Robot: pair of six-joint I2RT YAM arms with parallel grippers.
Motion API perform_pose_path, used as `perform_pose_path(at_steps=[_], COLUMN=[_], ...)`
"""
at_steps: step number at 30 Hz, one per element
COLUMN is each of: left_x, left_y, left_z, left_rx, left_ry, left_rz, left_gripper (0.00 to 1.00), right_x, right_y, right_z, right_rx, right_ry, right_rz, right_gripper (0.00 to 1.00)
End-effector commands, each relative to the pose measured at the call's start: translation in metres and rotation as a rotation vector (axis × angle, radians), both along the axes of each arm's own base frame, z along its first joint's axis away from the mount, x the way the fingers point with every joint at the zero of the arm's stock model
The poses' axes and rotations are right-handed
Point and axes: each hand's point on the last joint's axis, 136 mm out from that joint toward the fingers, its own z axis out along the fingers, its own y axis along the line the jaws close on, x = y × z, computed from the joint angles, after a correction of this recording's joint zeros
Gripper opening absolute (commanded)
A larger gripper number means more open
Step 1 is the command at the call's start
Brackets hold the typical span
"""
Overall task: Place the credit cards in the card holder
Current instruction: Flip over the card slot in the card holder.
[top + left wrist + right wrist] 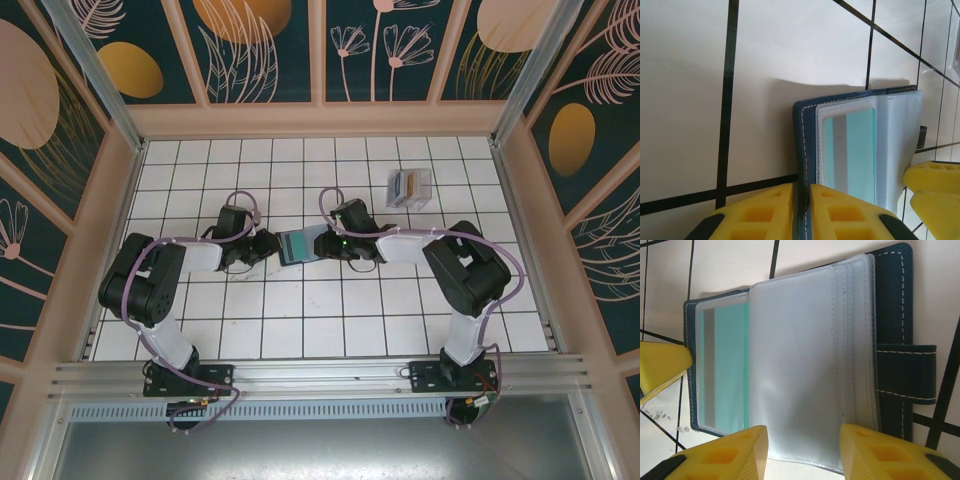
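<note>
At ctr of table [300, 325], card holder [296, 245] lies open, teal card [725, 365] in its window pocket. L gripper [802, 212] at its 9 o'clock, pinched on navy cover edge. R gripper [802, 455] at 3 o'clock, jaws partway apart over clear sleeves [800, 365], gripping nothing. Other credit cards [405, 185] in rack [426, 200], approx 1 o'clock.
</note>
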Motion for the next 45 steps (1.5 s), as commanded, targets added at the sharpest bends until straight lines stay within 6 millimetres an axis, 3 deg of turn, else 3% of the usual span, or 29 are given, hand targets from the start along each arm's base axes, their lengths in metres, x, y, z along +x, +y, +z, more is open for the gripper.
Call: perform_pose_path(at_steps=[1,7,17,26,29,33,39,42,45], left_x=[-0.002,-0.001,-0.001,0.0,0.002,0.007,0.014,0.016,0.016], left_y=[0.003,0.002,0.003,0.002,0.003,0.014,0.029,0.031,0.034], left_z=[-0.003,-0.003,-0.003,0.005,0.024,0.033,0.042,0.047,0.043], left_rx=[-0.012,-0.017,0.0,-0.034,-0.124,-0.157,-0.177,-0.166,-0.125], left_ry=[0.006,0.004,-0.001,-0.015,-0.084,-0.098,-0.118,-0.138,-0.132], left_rz=[0.015,0.012,0.005,0.002,0.029,0.069,0.106,0.11,0.103], left_gripper=[0.18,0.18,0.18,0.18,0.31,0.45,0.49,0.5,0.45], right_x=[-0.005,-0.004,0.0,0.003,0.001,-0.002,-0.011,-0.006,0.016], right_y=[0.008,0.025,0.038,0.049,0.061,0.076,0.091,0.086,0.062], right_z=[-0.007,0.0,0.016,0.029,0.038,0.043,0.041,0.061,0.086], right_rx=[0.01,0.082,0.119,0.151,0.186,0.216,0.299,0.326,0.291], right_ry=[0.033,0.05,0.021,-0.015,-0.035,-0.038,0.007,-0.036,-0.128], right_rz=[0.021,0.058,0.09,0.128,0.164,0.192,0.222,0.219,0.158], right_gripper=[0.43,0.42,0.23,0.24,0.31,0.34,0.35,0.36,0.38])
